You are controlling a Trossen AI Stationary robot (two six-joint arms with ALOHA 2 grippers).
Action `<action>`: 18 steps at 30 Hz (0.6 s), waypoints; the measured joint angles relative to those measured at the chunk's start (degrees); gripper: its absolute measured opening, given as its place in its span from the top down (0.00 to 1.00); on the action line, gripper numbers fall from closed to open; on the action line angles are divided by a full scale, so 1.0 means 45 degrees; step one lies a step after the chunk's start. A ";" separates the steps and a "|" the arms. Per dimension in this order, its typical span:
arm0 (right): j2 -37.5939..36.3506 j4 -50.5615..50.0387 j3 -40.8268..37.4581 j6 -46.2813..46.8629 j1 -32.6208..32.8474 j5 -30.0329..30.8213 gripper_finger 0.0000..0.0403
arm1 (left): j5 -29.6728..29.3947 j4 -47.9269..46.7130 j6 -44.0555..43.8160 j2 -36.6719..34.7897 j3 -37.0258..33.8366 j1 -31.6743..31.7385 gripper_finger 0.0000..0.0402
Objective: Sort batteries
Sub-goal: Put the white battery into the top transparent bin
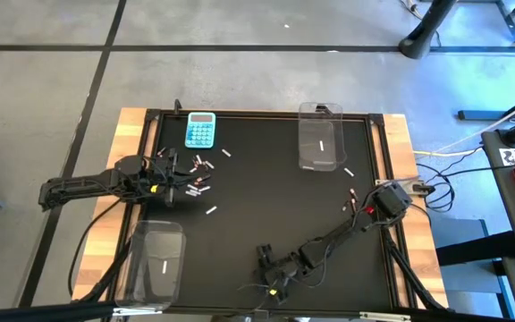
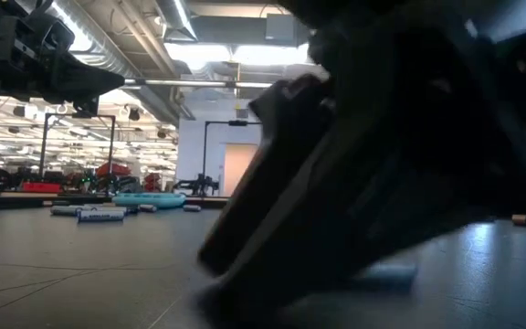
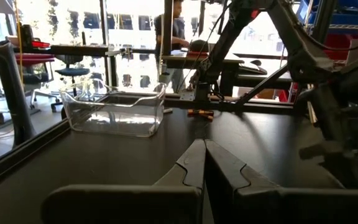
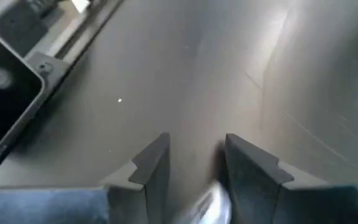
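Note:
Several small batteries, silvery-white and dark with red, lie loose on the black mat (image 1: 266, 192), most in a cluster (image 1: 195, 179) left of centre and a few near the right edge (image 1: 350, 195). My left gripper (image 1: 175, 177) is shut, and hovers at that cluster; its closed fingers (image 3: 194, 163) point across the mat. My right gripper (image 1: 271, 268) is near the table's near edge. Its fingers stand a little apart (image 4: 194, 149) with a silvery battery (image 4: 209, 202) between them. In the low view this gripper fills the picture, and a pale battery (image 2: 386, 271) shows under it. My right gripper has the silvery battery (image 4: 209, 202) between its two fingers, well back from their tips and lying against the inner side of one finger (image 4: 244, 180). The fingers slant down toward the mat. Whether the battery is lifted clear or rests on the mat cannot be told.
A clear bin (image 1: 320, 134) stands at the far side with a white battery inside. A second clear bin (image 1: 155, 259) at the near left holds another. A light-blue calculator (image 1: 200, 130) lies at the far left of the mat. The mat's middle is bare. A person shows in the room beyond.

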 joint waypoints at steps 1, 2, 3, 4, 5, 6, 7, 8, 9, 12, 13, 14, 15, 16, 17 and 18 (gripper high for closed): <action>-0.0194 -0.0611 -0.0029 0.0179 0.0015 0.0451 0.61 | 0.0005 0.0002 0.0000 0.0000 0.0002 -0.0004 1.00; -0.0412 -0.1261 -0.0026 0.0401 0.0025 0.0949 0.61 | 0.0002 0.0002 0.0003 0.0000 0.0001 -0.0004 1.00; -0.0673 -0.2115 -0.0055 0.0732 0.0025 0.1612 0.61 | 0.0002 -0.0001 0.0003 0.0000 -0.0002 -0.0002 1.00; -0.0929 -0.2772 -0.0068 0.1084 0.0024 0.2281 0.61 | 0.0000 0.0000 0.0001 0.0000 0.0000 0.0000 1.00; -0.1215 -0.3329 -0.0069 0.1484 0.0097 0.2843 0.61 | 0.0007 0.0002 0.0003 0.0000 0.0000 -0.0005 1.00; -0.1592 -0.3871 -0.0074 0.1931 0.0133 0.3442 0.61 | -0.0003 -0.0001 -0.0002 0.0003 0.0000 0.0000 1.00; -0.1956 -0.4292 -0.0069 0.2331 0.0173 0.3904 0.61 | 0.0005 -0.0001 0.0001 0.0000 -0.0002 0.0000 1.00; -0.2325 -0.4739 -0.0050 0.2808 0.0288 0.4168 0.61 | 0.0004 0.0001 -0.0002 0.0000 -0.0002 -0.0001 1.00; -0.2670 -0.5298 -0.0040 0.3391 0.0382 0.4242 0.61 | 0.0000 -0.0002 -0.0002 0.0000 -0.0002 -0.0005 1.00; -0.3422 -0.7272 -0.0045 0.5916 0.0654 0.4205 0.61 | 0.0005 0.0001 0.0003 0.0000 -0.0002 -0.0004 1.00; -0.3632 -0.8065 -0.0045 0.6944 0.0748 0.4094 0.61 | 0.0000 0.0001 -0.0001 0.0000 0.0001 0.0000 1.00; -0.3840 -0.8935 -0.0045 0.8049 0.0841 0.3903 0.61 | 0.0005 -0.0001 0.0003 0.0000 0.0001 -0.0002 1.00; -0.3983 -0.9911 -0.0040 0.9151 0.0915 0.3660 0.61 | 0.0000 -0.0003 0.0003 0.0000 0.0000 -0.0005 1.00; -0.4030 -1.0971 -0.0040 1.0312 0.0981 0.3412 0.61 | 0.0000 -0.0001 -0.0002 0.0000 -0.0002 0.0000 1.00; -0.4021 -1.2167 -0.0041 1.1480 0.1059 0.3135 0.61 | 0.0005 0.0002 0.0003 -0.0005 -0.0001 -0.0004 1.00; -0.3996 -1.3389 -0.0085 1.2651 0.1123 0.2912 0.61 | 0.0000 0.0001 0.0002 -0.0004 -0.0002 -0.0004 1.00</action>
